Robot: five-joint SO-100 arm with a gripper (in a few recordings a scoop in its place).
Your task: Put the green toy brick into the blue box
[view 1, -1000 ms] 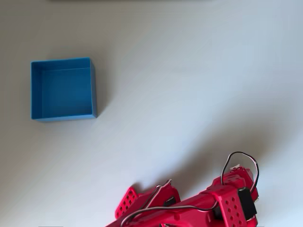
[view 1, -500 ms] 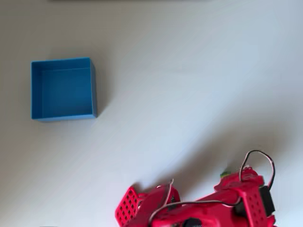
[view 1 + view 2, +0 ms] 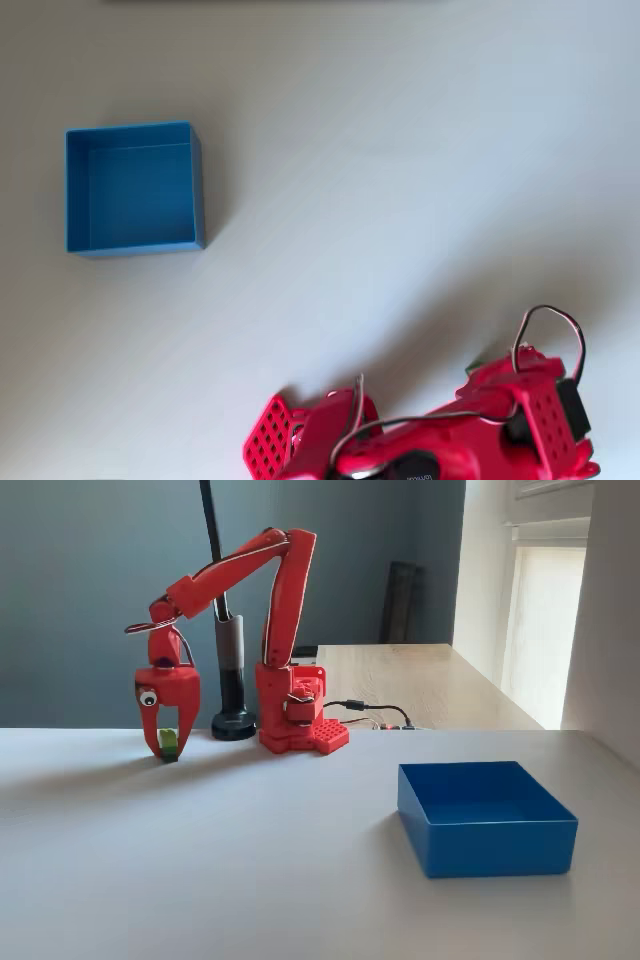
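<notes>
Blue box: the square, shallow, bright blue box with thin upright walls stands nearest in the fixed view, on the pale table. Its flat floor is bare; nothing lies inside.
Table: smooth and plain between the box and the arm, which are well apart.
Green toy brick: the small lime-green plastic brick sits between the fingers of the red tool, low over the table or touching it; I cannot tell which. In the overhead view only a green sliver shows beside the red arm.
Tool: closed around the brick, its fingers on two opposite sides.
Handling: I judge the brick light, stiff and a little slippery; holding the flat sides is better than the studs.
Arm: its red base stands farthest back.
</notes>
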